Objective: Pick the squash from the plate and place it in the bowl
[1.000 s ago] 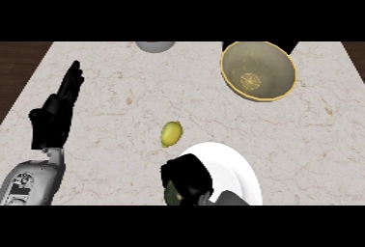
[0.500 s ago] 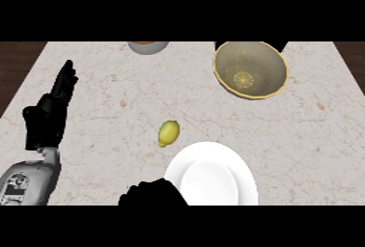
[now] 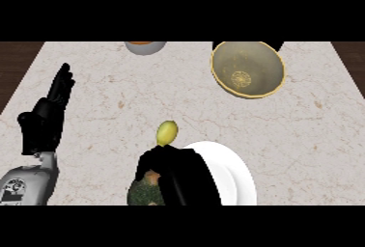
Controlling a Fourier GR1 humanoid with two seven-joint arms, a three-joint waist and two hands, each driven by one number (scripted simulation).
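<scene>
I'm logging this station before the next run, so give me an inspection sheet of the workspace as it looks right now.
Surface: pale marbled counter.
Job's things: dark green squash at the lower edge, under the right hand, off the white plate; tan bowl far right, holding nothing.
Clutter: small yellow-green fruit beside the plate; grey dish with orange contents at the far edge.
Hands: right hand curled over the squash; left hand open, fingers up, resting at the left.
Cables: nothing seen.
Surroundings: dark wood beyond the counter.
</scene>
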